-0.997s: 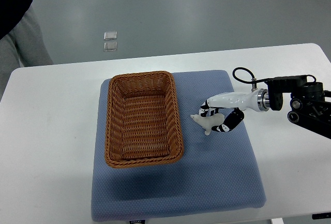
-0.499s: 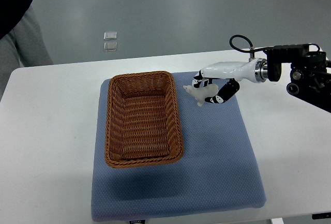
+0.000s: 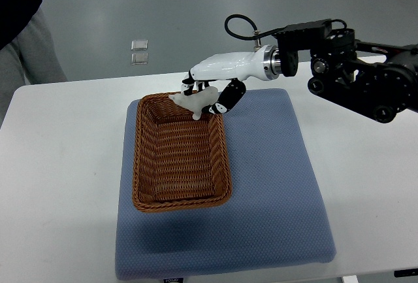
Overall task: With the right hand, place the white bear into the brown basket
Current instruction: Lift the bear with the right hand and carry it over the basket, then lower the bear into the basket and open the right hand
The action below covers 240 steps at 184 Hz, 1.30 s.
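Far left of the brown basket (image 3: 181, 149), at the picture's top corner: part of a person (image 3: 23, 31) in dark and grey clothing, beyond the white table (image 3: 59, 165). Beyond the basket's far left corner, on the grey floor: two small clear squares (image 3: 139, 52), one behind the other. Under the basket: a blue mat (image 3: 274, 191), reaching well past the basket's right side and near end. Basket itself: woven, rectangular, long side running away from the camera, nothing lying on its bottom. Over the basket's far end, toward its right corner: the white bear (image 3: 192, 102), held up above the rim, not resting on the weave. Clamped around the bear: the right hand (image 3: 212, 93), white shell on top, black-and-white fingers (image 3: 222, 100) curled down on the toy's right side. Right of the basket, past its far corner: the hand's silver wrist ring, a looped black cable, then the black arm leading off to the picture's right edge.
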Each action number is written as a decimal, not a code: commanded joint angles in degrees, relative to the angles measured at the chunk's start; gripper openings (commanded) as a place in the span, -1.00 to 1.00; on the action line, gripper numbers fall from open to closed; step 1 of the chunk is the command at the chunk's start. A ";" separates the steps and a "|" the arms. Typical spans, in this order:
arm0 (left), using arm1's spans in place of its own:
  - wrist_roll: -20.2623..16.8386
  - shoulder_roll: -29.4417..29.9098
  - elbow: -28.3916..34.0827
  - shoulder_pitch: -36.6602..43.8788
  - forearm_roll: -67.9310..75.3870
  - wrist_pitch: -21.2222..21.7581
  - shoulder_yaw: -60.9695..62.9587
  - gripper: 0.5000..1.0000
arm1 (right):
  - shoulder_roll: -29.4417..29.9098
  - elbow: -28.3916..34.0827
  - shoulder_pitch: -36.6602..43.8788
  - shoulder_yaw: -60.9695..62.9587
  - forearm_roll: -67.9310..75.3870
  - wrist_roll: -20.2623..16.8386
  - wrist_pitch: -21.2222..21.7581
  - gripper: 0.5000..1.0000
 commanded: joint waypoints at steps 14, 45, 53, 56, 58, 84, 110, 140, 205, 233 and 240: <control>0.01 0.00 0.00 0.00 0.00 0.00 0.00 1.00 | 7.07 -2.91 0.10 -0.71 -0.09 -0.06 0.39 -1.00; 0.01 0.00 0.00 0.00 0.00 0.00 -0.09 1.00 | 11.91 -8.00 -0.69 -3.53 -0.35 0.03 0.30 -1.00; 0.01 0.00 0.00 0.00 0.00 0.00 -0.09 1.00 | 12.52 -9.32 -0.96 -4.32 -0.35 0.03 0.13 -1.00; -0.07 0.00 0.00 0.00 0.00 0.00 -0.09 1.00 | 12.87 -9.93 -1.22 -4.58 -0.35 -0.06 -0.05 -1.00; 0.01 0.00 0.00 0.00 0.00 0.00 -0.09 1.00 | 13.05 -10.29 -1.31 -4.58 -0.35 0.03 -0.14 -1.00; 0.01 0.00 0.00 0.00 0.00 0.00 -0.09 1.00 | 15.78 -15.04 -3.50 -4.67 -0.88 -0.32 -0.49 -1.00; 0.01 0.00 0.00 0.00 0.00 0.00 -0.09 1.00 | 16.65 -17.85 -4.29 -4.67 -1.23 -1.11 -0.58 -1.00; 0.01 0.00 0.00 0.00 0.00 0.00 -0.09 1.00 | 16.65 -18.02 -4.47 -4.84 -2.20 -1.20 -0.58 -1.00; 0.01 0.00 0.00 0.00 0.00 0.00 -0.09 1.00 | 16.74 -19.52 -5.53 -5.64 -2.73 -1.20 -2.07 -0.88; -0.07 0.00 0.00 0.00 0.00 0.00 -0.09 1.00 | 16.74 -19.52 -5.61 -5.55 -2.64 -1.20 -2.69 -0.46; 0.01 0.00 0.00 0.00 0.00 0.00 -0.09 1.00 | 16.74 -19.52 -5.61 -5.55 -2.64 -1.20 -2.77 -0.29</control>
